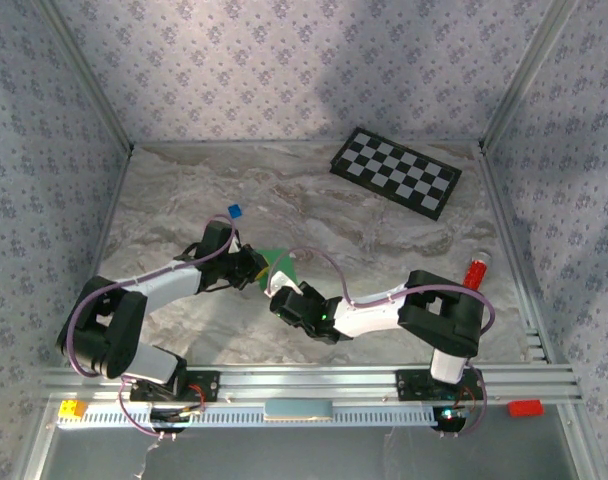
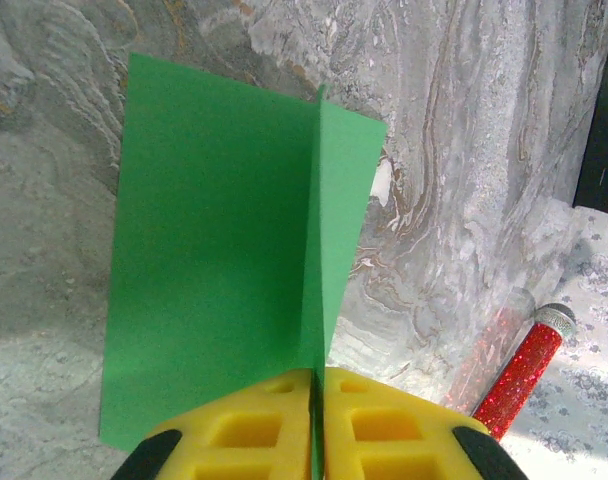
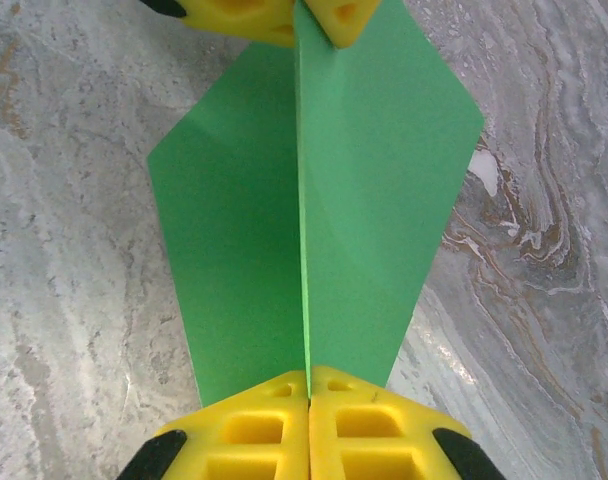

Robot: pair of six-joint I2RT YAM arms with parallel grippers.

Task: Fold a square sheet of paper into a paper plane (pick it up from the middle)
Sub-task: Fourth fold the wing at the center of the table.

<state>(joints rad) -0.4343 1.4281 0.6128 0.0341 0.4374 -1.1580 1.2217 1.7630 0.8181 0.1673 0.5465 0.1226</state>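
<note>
Thing: square sheet of paper (image 2: 214,250), thin, bright green, plain and unmarked.
Shape: bent along one straight centre crease, with a flap spreading away on each side like a low tent.
Crease: a sharp raised ridge running the sheet's full length.
Hold: on the crease at both ends, with the left gripper (image 2: 317,385) slightly open around one end and the right gripper (image 3: 308,385) closed on the opposite end.
Flaps: smooth and flat; in the left wrist view one flap looks wider than the other.
Place: a small green patch between the two grippers, over the near middle of the marbled table (image 1: 384,220).
Contact with table: cannot tell.
</note>
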